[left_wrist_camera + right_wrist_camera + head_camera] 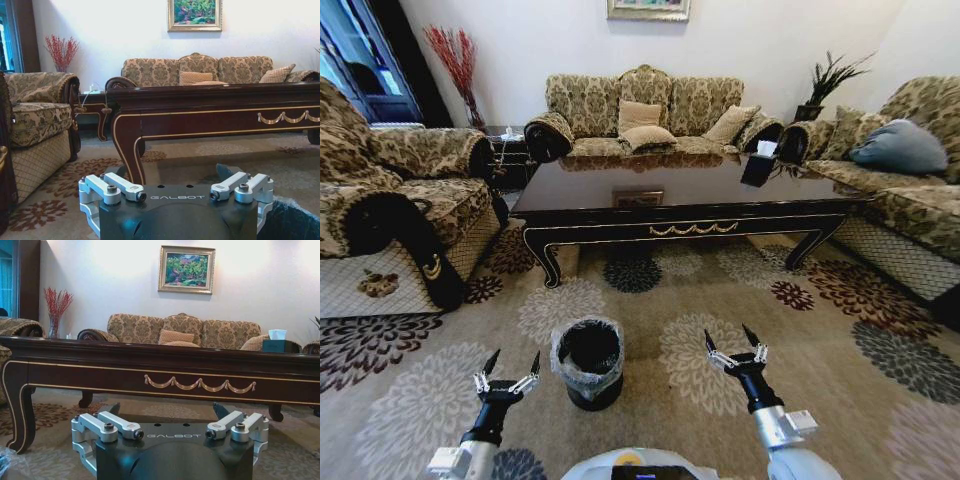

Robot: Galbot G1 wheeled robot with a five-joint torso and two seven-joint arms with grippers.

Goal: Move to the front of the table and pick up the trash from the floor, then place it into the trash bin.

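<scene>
Patterned carpet (650,300) with big floral medallions runs under both arms, and no scrap of trash can be made out on it from the head view, so where the trash lies cannot be told. Starting on the robot's left, the left gripper (507,366) hangs low over the carpet with its fingers spread wide and nothing between them. Just to the right of it, between the two grippers and a little ahead, stands the trash bin (588,362), round and black with a greyish liner folded over the rim; its edge also shows beside the left gripper in the left wrist view. Further right, the right gripper (733,345) is likewise spread wide and empty, hovering over a pale medallion. Ahead of both grippers, well apart from them, is the glossy dark bench (680,190) with gold scrollwork on its front edge, a black tissue box (759,165) on its right end, and the patterned sofa (650,115) behind it.

My reading is that the approach is essentially done: the robot faces the bench front with the bin within reach, and picking has not begun. The next move calls for finding the scraps on the floor, perhaps nearer the base or under the bench, then lowering one open gripper onto them.
</scene>
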